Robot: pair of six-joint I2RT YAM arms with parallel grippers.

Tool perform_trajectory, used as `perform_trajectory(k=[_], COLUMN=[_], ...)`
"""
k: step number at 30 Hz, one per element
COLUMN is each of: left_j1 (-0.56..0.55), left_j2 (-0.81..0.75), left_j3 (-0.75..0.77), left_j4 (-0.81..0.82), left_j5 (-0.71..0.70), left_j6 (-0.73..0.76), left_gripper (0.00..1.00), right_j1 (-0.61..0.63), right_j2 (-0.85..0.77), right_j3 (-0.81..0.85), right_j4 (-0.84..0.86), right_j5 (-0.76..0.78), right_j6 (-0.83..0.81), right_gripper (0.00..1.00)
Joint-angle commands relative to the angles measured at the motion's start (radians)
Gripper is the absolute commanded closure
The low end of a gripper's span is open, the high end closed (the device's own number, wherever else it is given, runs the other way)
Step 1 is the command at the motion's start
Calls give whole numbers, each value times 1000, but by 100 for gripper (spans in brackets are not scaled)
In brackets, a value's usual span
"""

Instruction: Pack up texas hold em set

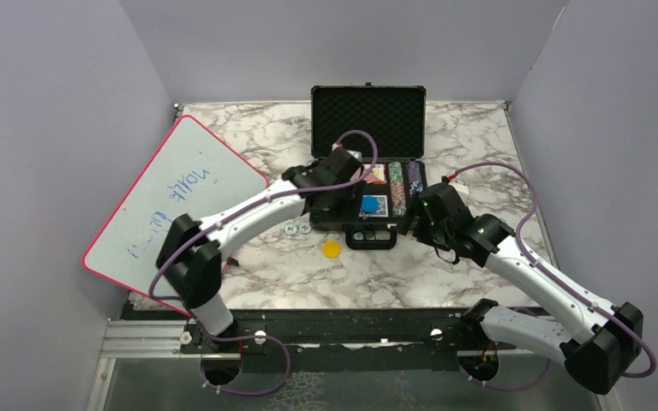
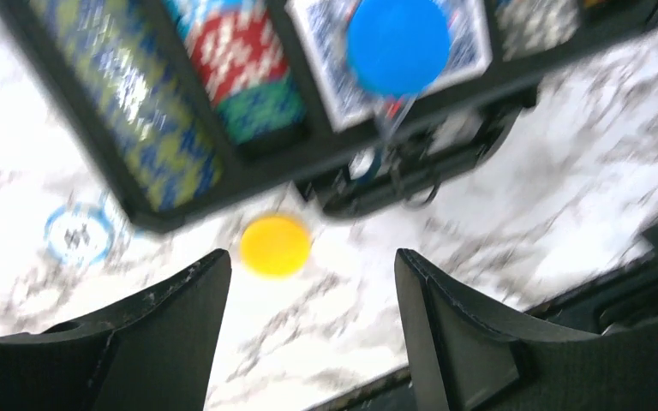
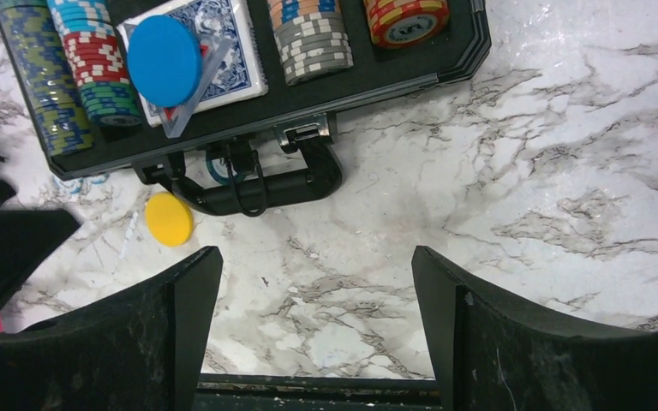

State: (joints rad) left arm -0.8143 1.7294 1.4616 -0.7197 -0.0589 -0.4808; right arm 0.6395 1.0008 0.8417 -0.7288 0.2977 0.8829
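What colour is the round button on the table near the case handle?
The button is yellow; best in right wrist view.

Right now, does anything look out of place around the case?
Yes. A yellow disc lies on the table by the handle, and two small chips sit nearby, all outside the case. A blue disc rests loose atop the card deck.

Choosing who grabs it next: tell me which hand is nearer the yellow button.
Left. The yellow button lies just ahead of the left hand, between its fingertips; the right hand is farther off, to the button's right.
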Motion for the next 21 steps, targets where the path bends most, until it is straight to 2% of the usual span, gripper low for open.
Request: perform_trajectory(k=[1, 4, 7, 12, 21], left_j1=[-9, -13, -15, -27, -59], left_j2=[-184, -235, -237, -144, 20], left_j3=[-247, -380, -425, -389, -352], left_j4=[52, 119, 176, 195, 194], left_j5=[-30, -5, -10, -41, -122], left_j6=[-4, -18, -31, -34, -38], left_gripper=[27, 26, 26, 26, 33], right_j1=[-4, -4, -4, -4, -4], right_j2=[26, 53, 72, 67, 44], right_j3=[-25, -25, -21, -24, -24], right_j4=[47, 62, 65, 66, 61], right_j5=[-26, -40, -55, -59, -51], right_j6=[-5, -4, -3, -4, 1], right_gripper=[16, 16, 17, 17, 17])
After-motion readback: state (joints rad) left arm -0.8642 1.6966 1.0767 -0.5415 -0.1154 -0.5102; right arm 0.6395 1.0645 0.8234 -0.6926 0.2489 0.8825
